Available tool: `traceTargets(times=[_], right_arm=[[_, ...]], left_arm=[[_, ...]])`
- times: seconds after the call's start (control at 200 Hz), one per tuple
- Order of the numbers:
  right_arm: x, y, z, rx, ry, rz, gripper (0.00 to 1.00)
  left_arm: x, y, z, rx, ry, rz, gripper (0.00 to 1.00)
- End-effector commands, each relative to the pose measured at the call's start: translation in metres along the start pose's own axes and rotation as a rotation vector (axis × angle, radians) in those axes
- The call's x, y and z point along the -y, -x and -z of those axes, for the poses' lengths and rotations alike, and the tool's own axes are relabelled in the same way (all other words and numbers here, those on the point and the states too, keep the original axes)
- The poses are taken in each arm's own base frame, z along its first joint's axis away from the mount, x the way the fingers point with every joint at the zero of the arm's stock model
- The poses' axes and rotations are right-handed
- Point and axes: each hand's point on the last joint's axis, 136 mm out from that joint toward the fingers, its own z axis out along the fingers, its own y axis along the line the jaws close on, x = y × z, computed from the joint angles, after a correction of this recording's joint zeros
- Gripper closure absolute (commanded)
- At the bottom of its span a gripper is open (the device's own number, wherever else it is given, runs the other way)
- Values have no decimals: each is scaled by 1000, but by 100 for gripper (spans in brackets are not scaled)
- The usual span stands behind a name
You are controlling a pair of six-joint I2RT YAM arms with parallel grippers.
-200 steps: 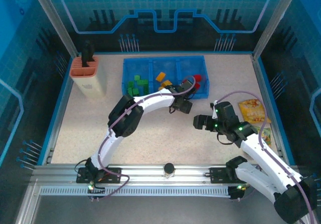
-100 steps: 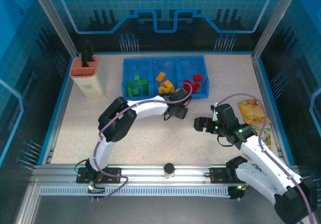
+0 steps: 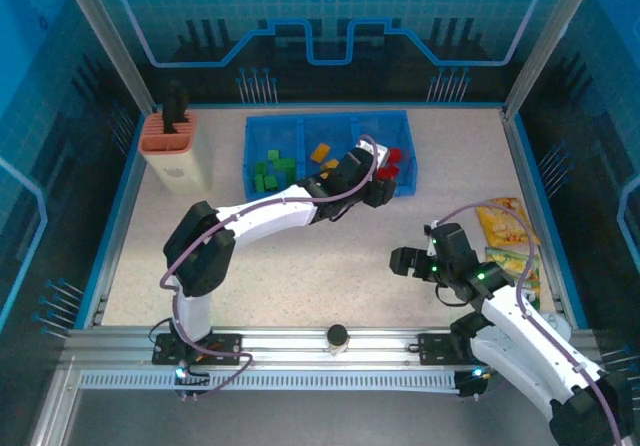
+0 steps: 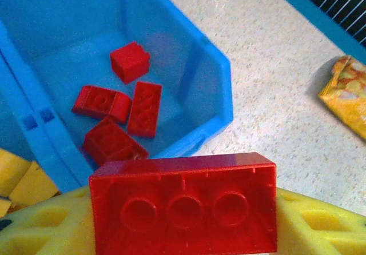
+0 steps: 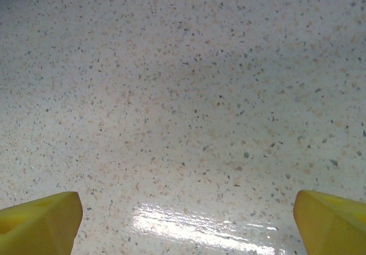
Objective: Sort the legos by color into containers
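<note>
The left fingers (image 4: 40, 232), yellow and padded, are closed on a red rectangular plastic brick (image 4: 183, 206). It is held hollow side toward the left wrist camera, with three round tubes showing. A second ago these fingers were wider and low over the table in front of the tray. They have since narrowed onto the brick and swung it up to the near right corner of the shallow blue plastic tray (image 4: 220, 95). The brick hangs just above that corner, not yet released.

Directly beyond it, the right-hand compartment already holds four red bricks (image 4: 144, 108). The pick looks done, and the drop into the matching colour appears to be what remains.

The right fingers (image 5: 40, 220) stand wide apart with nothing between them but bare speckled table (image 5: 183, 95). That arm has drawn back slightly toward the near edge.

The left wrist view gives the grip itself and the count of reds, which the arm covers from above. The top view instead lays out the whole sort: green bricks (image 3: 272, 171) on the left, orange-yellow bricks (image 3: 322, 154) in the middle and red ones on the right. Crinkled yellow snack packets (image 3: 503, 216) lie close together beside the right arm. From above, no other loose brick can be made out on the table.
</note>
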Motion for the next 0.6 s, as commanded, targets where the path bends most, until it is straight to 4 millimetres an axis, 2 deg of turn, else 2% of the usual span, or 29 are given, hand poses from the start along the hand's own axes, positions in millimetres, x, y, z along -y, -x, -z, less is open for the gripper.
traceTargets(times=[0.0, 0.12, 0.25, 0.595], right_arm=[[1, -9, 2, -10, 14, -17, 4], [4, -14, 4, -2, 25, -18, 4], [1, -16, 4, 5, 50, -17, 4], [-6, -5, 18, 89, 93, 26, 4]], left_arm=[[12, 36, 8, 130, -64, -4, 63], [14, 46, 10, 174, -73, 7, 63], [14, 48, 6, 170, -65, 5, 63], [6, 55, -16, 125, -93, 42, 62]])
